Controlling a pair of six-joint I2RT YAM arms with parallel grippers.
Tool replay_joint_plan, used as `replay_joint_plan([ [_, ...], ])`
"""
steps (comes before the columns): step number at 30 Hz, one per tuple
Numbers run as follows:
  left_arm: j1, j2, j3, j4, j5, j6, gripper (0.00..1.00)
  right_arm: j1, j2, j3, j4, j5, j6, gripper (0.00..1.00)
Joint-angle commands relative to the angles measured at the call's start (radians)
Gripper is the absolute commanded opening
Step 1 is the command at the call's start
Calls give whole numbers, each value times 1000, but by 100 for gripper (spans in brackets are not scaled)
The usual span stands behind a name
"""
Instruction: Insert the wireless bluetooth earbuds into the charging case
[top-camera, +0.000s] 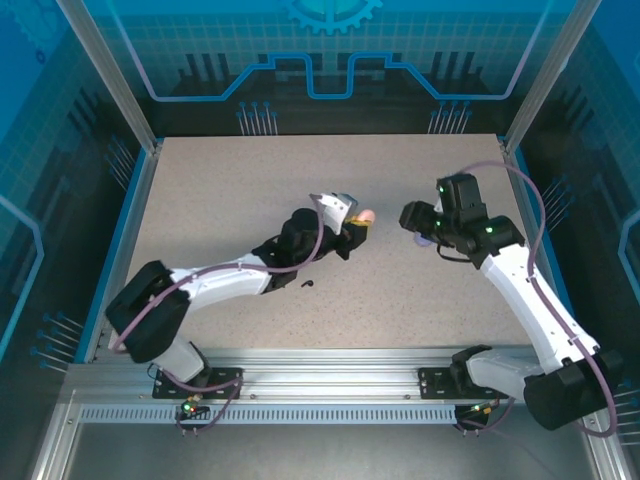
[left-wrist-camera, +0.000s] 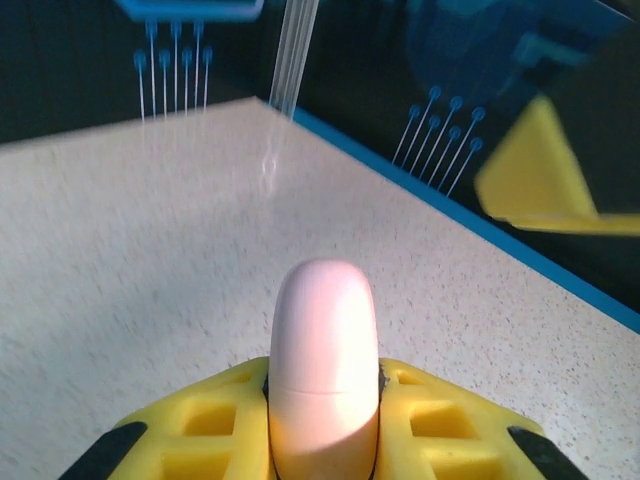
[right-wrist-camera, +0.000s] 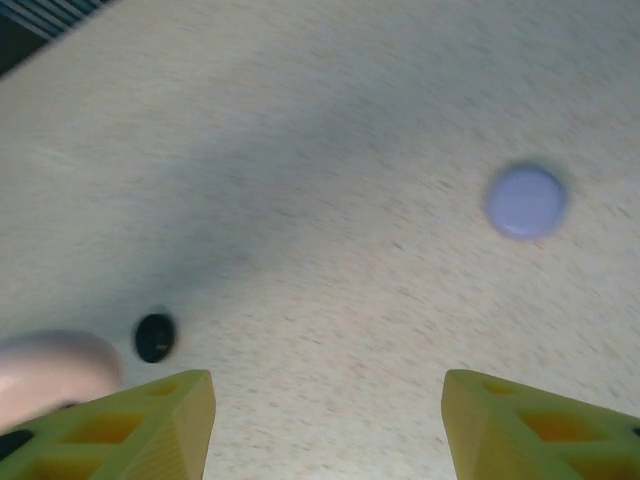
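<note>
Steadiness mattered most, I judged: the left tool (left-wrist-camera: 322, 420) should hold the pale pink charging case (left-wrist-camera: 323, 320) firm and level for loading. It was clamped on that case, above the counter (left-wrist-camera: 150, 250). The right tool (right-wrist-camera: 327, 385) stood wide, holding nothing. One black earbud (top-camera: 307, 283) lay on the counter near the left arm.

Speckled beige table (top-camera: 250, 190) — pale pink case (left-wrist-camera: 322, 310), lavender case (right-wrist-camera: 527, 200), small black object (right-wrist-camera: 155, 337); yellow left pincer (left-wrist-camera: 325, 378).
</note>
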Motion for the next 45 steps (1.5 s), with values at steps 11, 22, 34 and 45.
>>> replay_joint_plan([
  [11,1,424,411,-258,122,-551,0,-107,-134,-179,5,57,35,62],
  [22,-18,700,722,-401,184,-725,0,-124,-143,-173,3,43,24,62],
  [34,-17,741,728,-470,131,-772,13,-128,-146,-141,-10,30,6,63],
  [45,-2,645,687,-552,73,-682,52,-129,-146,-82,-29,-6,-6,64],
])
